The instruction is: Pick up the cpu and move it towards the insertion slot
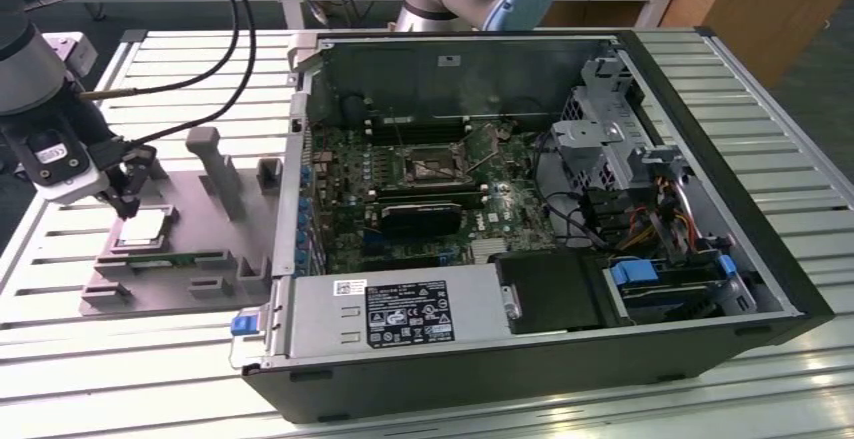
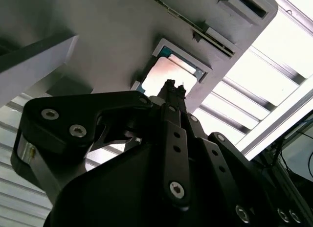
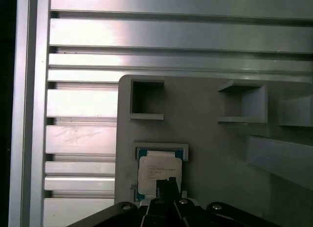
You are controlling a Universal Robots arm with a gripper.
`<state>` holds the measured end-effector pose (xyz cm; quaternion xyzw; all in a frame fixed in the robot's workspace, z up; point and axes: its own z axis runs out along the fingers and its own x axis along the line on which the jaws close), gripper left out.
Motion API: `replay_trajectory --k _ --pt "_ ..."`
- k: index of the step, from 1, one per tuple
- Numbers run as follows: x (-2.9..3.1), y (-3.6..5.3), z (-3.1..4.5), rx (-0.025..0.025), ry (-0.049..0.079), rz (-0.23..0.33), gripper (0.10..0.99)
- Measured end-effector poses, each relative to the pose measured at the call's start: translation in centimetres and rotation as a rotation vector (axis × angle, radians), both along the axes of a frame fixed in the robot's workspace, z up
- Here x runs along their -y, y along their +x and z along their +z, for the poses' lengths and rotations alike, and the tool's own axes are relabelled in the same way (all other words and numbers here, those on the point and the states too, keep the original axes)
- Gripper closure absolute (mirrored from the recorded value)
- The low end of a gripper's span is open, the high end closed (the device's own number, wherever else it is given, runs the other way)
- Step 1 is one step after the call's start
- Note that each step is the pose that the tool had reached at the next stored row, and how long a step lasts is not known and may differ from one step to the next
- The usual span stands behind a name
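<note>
Claw (image 1: 128,199) hangs just over the cpu (image 1: 142,227), tips pinched narrow, holding nothing. Cpu lies in the grey tray (image 1: 190,204), nine o'clock from the slot (image 1: 434,166). A good grab likely needs wider tips, centred and level.

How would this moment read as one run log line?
end effector: above silvery-grey square cpu | cpu: lying in grey holder plate, not lifted | shiny metal-framed square insertion slot: inside open black computer case

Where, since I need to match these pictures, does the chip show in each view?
Exterior view: chip on the grey holder, at the exterior view's left, below the gripper.
Second wrist view: chip in its square recess, just beyond the gripper.
First wrist view: chip in that recess, by the gripper.
Shared landmark: the grey holder.
</note>
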<state>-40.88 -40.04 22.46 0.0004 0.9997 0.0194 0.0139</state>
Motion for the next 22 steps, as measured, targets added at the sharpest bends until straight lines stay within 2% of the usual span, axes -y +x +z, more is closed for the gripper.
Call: replay_trajectory --k 17,22 --pt "-0.27 -0.32 -2.27 -0.0001 0.000 -0.017 0.984" --pt "-0.27 -0.33 -2.40 -0.0002 0.000 -0.018 0.984"
